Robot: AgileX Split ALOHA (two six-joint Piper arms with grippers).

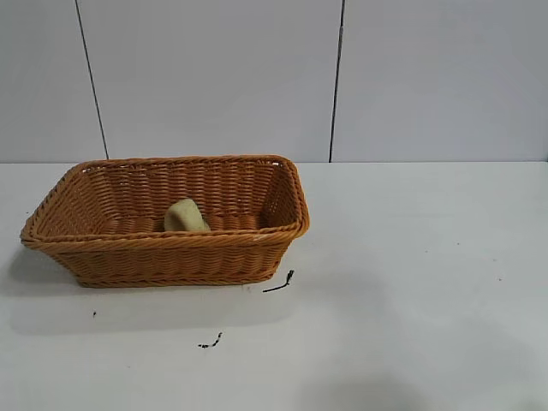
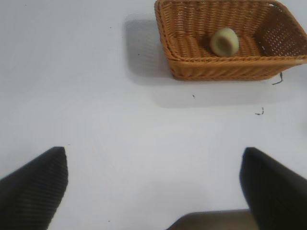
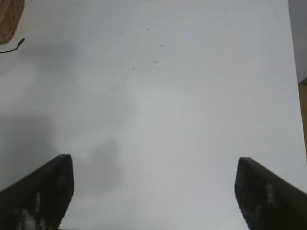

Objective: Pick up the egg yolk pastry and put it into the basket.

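The egg yolk pastry (image 1: 185,216) (image 2: 224,41), a small pale yellow-green dome, lies on the floor of the orange-brown wicker basket (image 1: 171,248) (image 2: 192,62), which stands on the white table at the left. Neither arm shows in the exterior view. My left gripper (image 2: 153,158) is open above bare table, well back from the basket, with nothing between its dark fingers (image 2: 36,187). Open too is my right gripper (image 3: 154,163), over bare table, with only a corner of the basket (image 3: 9,19) at the edge of its view.
A short black thread (image 1: 280,283) (image 3: 12,48) lies by the basket's near right corner, and a smaller black scrap (image 1: 211,342) (image 2: 259,112) nearer the front. A grey wall with dark vertical seams (image 1: 336,86) stands behind the table.
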